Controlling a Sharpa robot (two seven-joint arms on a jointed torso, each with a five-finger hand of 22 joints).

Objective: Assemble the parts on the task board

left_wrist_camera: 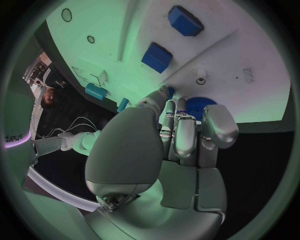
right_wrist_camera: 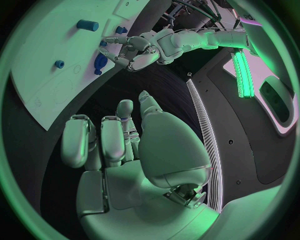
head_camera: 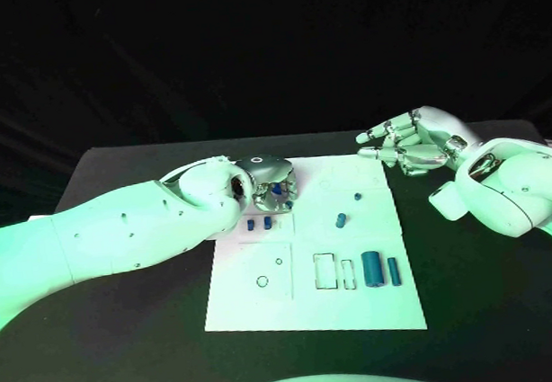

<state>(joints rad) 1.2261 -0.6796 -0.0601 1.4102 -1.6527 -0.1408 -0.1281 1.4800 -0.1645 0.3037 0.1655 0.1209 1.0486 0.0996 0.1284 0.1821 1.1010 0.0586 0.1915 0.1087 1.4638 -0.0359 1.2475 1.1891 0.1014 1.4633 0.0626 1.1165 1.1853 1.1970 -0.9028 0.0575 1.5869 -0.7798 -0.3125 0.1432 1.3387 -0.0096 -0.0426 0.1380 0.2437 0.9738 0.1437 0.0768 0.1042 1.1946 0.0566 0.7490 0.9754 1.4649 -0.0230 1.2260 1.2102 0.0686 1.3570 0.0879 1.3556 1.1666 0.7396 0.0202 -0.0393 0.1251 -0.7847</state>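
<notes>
From my console, my left hand (head_camera: 270, 184) sits over the far left corner of the white rectangular task board (head_camera: 316, 314), fingers closed around a small blue piece. It looks small, rigid and light, so I'd judge a fingertip pinch safest. Two small blue blocks (head_camera: 260, 222) lie just beside it, two blue cylinders (head_camera: 382, 268) farther right. My right hand (head_camera: 411, 142) hovers off the board's far right corner, fingers loosely curled, holding nothing.
</notes>
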